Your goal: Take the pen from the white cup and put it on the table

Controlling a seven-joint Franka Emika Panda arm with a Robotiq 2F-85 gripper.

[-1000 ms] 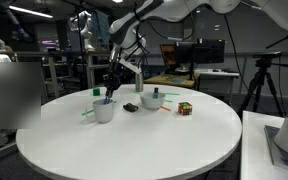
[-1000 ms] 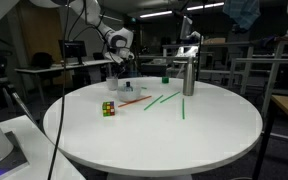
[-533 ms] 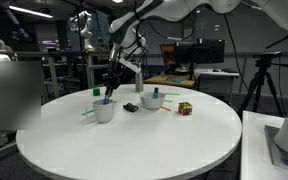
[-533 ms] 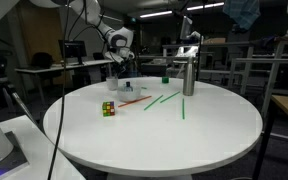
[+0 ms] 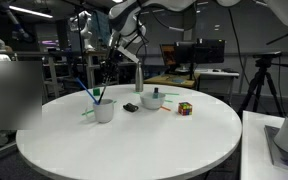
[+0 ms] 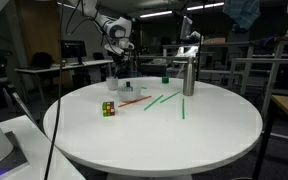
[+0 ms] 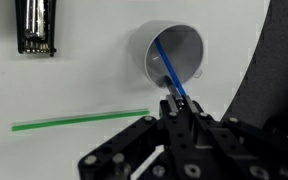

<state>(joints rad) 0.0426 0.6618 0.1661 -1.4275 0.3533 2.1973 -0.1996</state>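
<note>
In the wrist view the black Robotiq gripper (image 7: 180,106), low and right of centre, is clenched on the upper end of a thin black pen; a separate blue stick slants up-left, its lower end inside the small plain white cylindrical cup (image 7: 191,48) at upper centre; a thin green stick (image 7: 79,122) lies at left on the smooth white round table (image 7: 74,85).

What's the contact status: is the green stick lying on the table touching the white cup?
Apart. The wrist view shows a strip of bare table between the near end of the green stick and the wall of the white cup.
</note>
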